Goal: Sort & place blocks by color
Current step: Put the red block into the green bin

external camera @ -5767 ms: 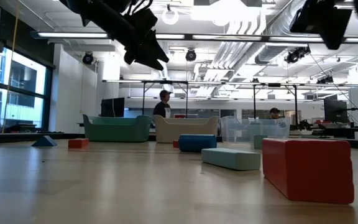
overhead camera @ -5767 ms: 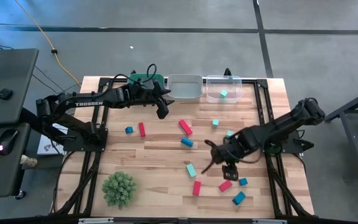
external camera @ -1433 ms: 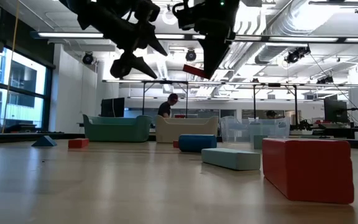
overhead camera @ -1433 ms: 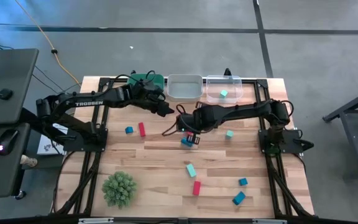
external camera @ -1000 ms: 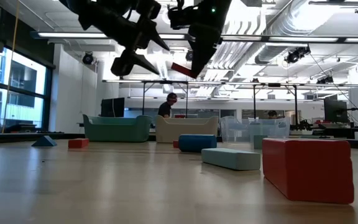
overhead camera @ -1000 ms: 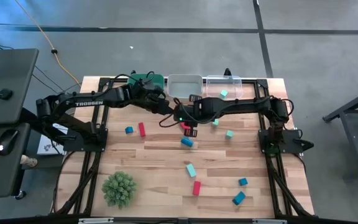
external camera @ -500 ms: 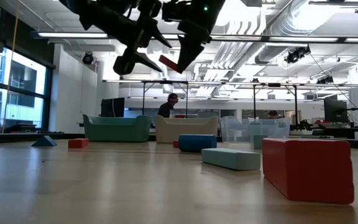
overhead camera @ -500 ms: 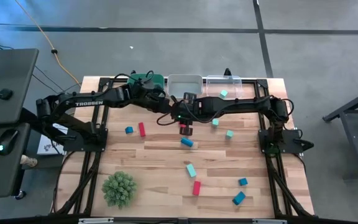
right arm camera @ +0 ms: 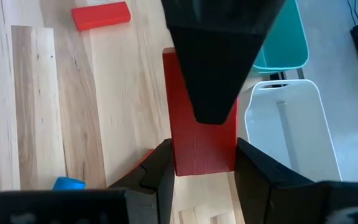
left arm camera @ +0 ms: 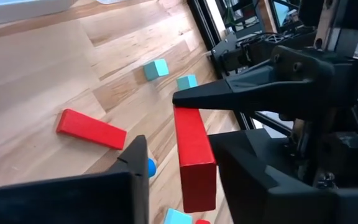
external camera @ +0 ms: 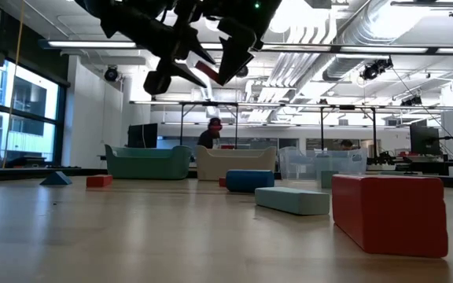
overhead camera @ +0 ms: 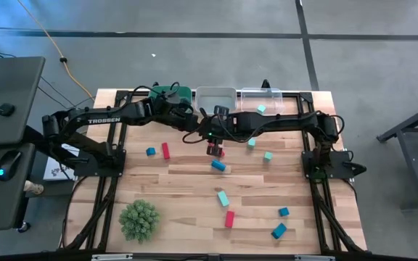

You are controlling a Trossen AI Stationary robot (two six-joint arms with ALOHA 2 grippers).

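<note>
My right gripper (overhead camera: 214, 143) reaches across from the table's right and is shut on a red bar block (overhead camera: 214, 150), held high over the table's middle. My left gripper (left arm camera: 179, 163) comes from the left. Its fingers stand open on either side of the bar's free end. A gap shows beside one finger (left arm camera: 135, 163); the other finger (right arm camera: 219, 68) lies over the bar's face. More red, blue and teal blocks lie flat on the table, such as a red bar (overhead camera: 165, 150) and a blue bar (overhead camera: 218, 166). My right gripper pinches the red bar by its two long sides (right arm camera: 201, 160) at one end, between both fingers. It comes slanting down from the table's right, and the bar sticks out ahead along the fingers. The bar is lifted clear of the table. My left gripper's one finger lies close over the bar's free end (right arm camera: 197, 118); whether it touches, I cannot tell.
Along the far edge stand a teal bin (overhead camera: 171, 94), a pale bin (overhead camera: 216, 101) and a clear bin (overhead camera: 271, 96) with a teal cube (overhead camera: 261, 109) inside. A green spiky ball (overhead camera: 138, 220) sits near left. Several blocks lie scattered over the table's near right.
My right gripper has tipped upward and carried the red bar up and toward my left gripper, so the bar's free end now stands between the left fingers. The bar has been picked up off the table.
</note>
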